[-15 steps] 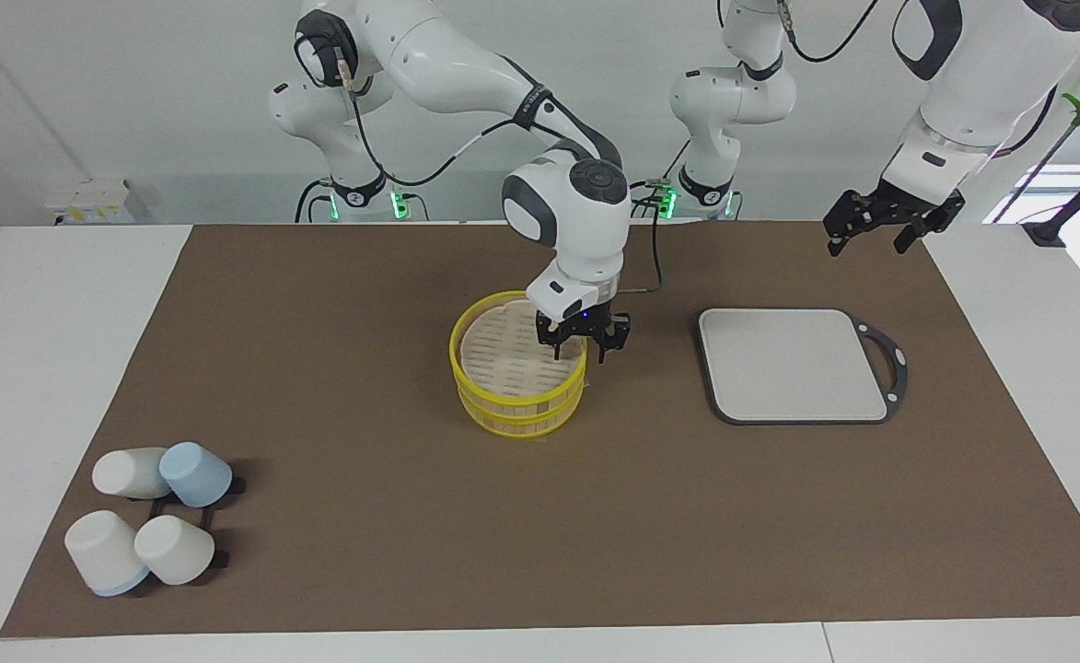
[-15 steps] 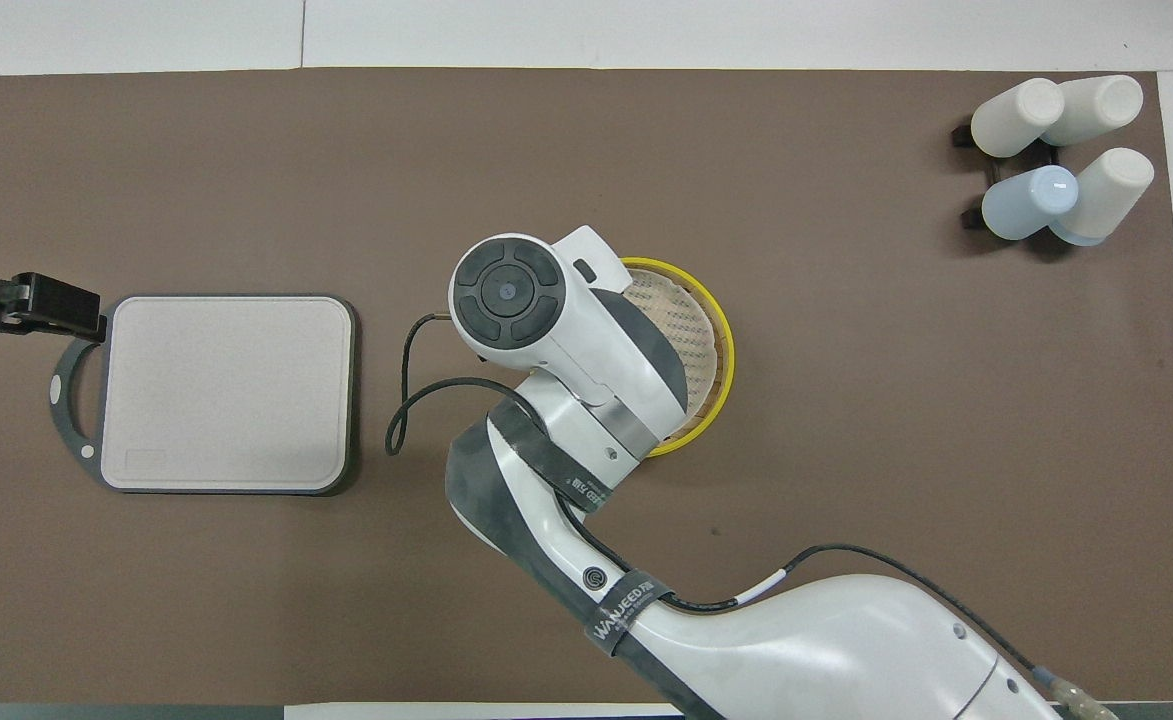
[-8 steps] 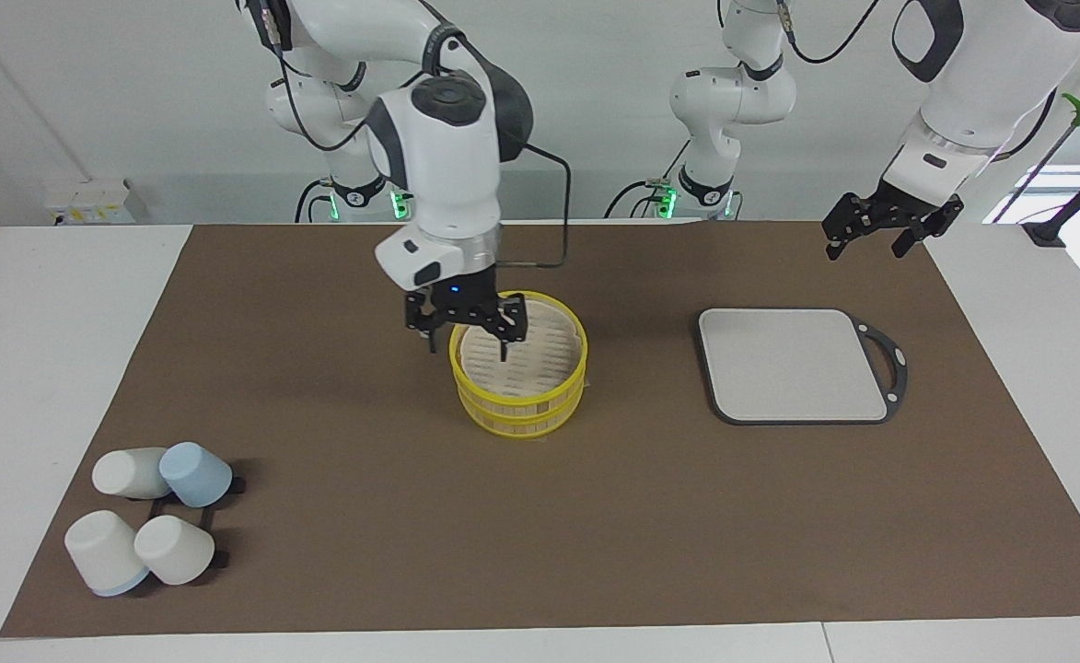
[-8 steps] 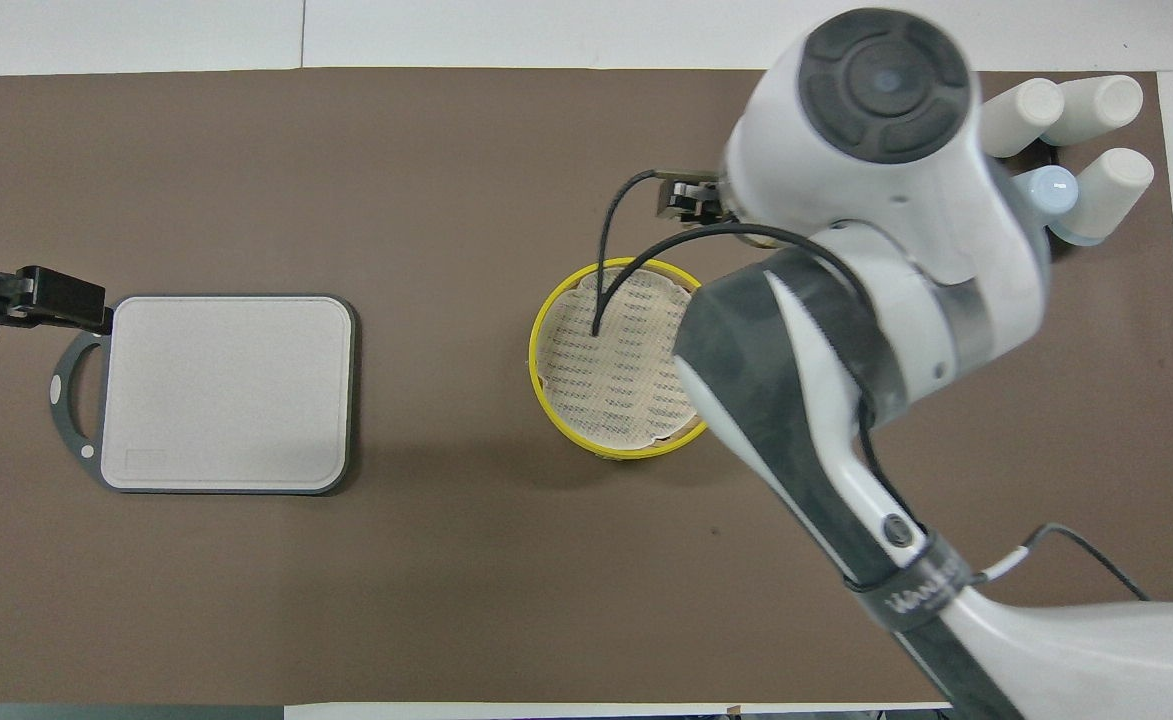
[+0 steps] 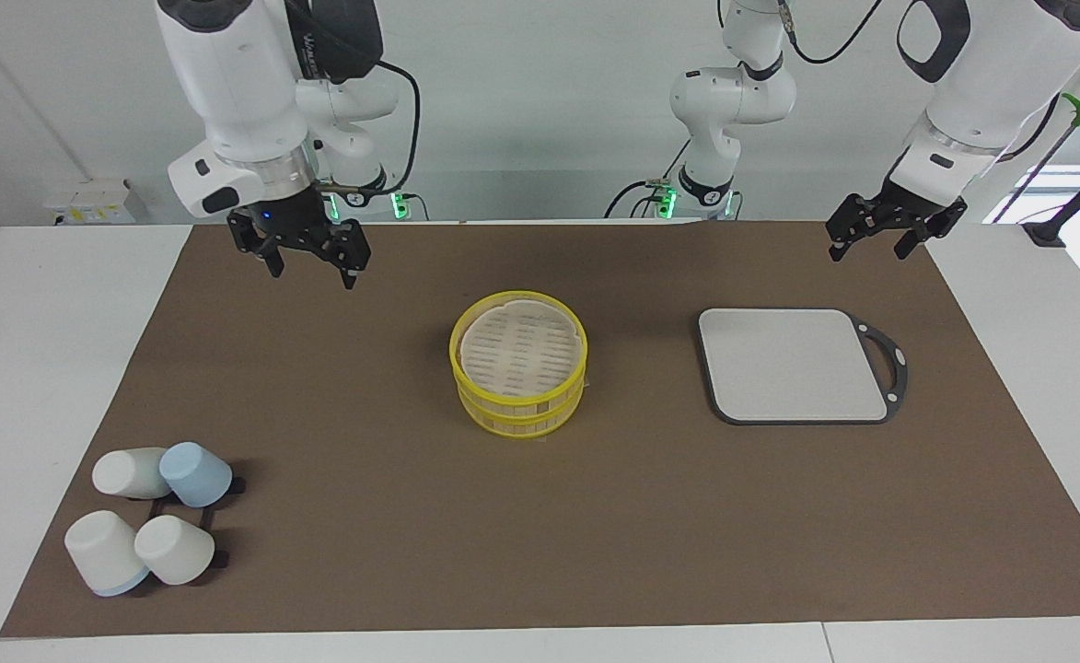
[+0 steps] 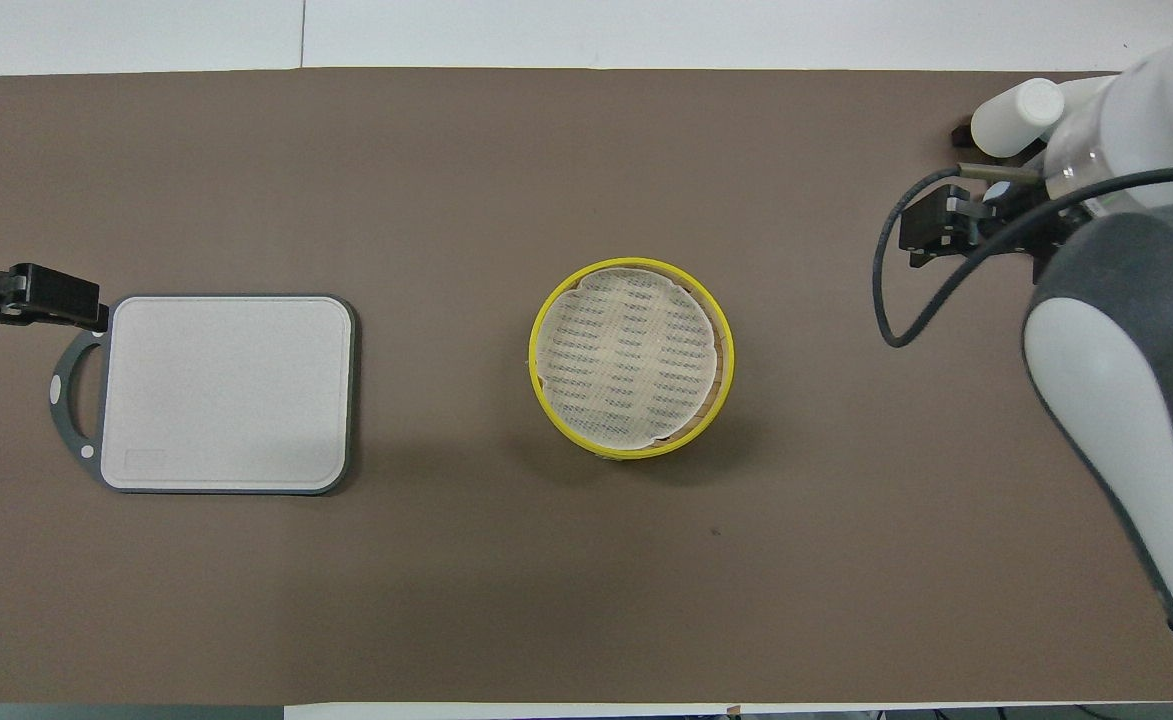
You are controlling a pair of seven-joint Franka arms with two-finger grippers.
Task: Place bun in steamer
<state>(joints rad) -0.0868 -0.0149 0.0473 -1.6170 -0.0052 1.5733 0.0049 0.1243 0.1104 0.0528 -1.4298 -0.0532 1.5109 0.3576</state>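
The steamer (image 5: 518, 361) stands in the middle of the brown mat: a round basket with yellow rims, tan sides and a pale slatted floor with dark slots. It also shows in the overhead view (image 6: 631, 355). No bun shows in it or anywhere else. My right gripper (image 5: 311, 269) is open and empty, raised over the mat toward the right arm's end of the table, well away from the steamer. It also shows in the overhead view (image 6: 936, 230). My left gripper (image 5: 866, 249) is open and empty, and waits raised over the mat's edge beside the cutting board; it also shows in the overhead view (image 6: 36, 298).
A grey cutting board (image 5: 793, 364) with a dark rim and handle lies toward the left arm's end. Several white and blue cups (image 5: 148, 516) lie on a black rack toward the right arm's end, farther from the robots than the steamer. My right arm partly hides them in the overhead view.
My right gripper has left the steamer's rim, risen and swung toward the right arm's end of the table. The steamer's floor now shows whole. The left arm has hardly moved.
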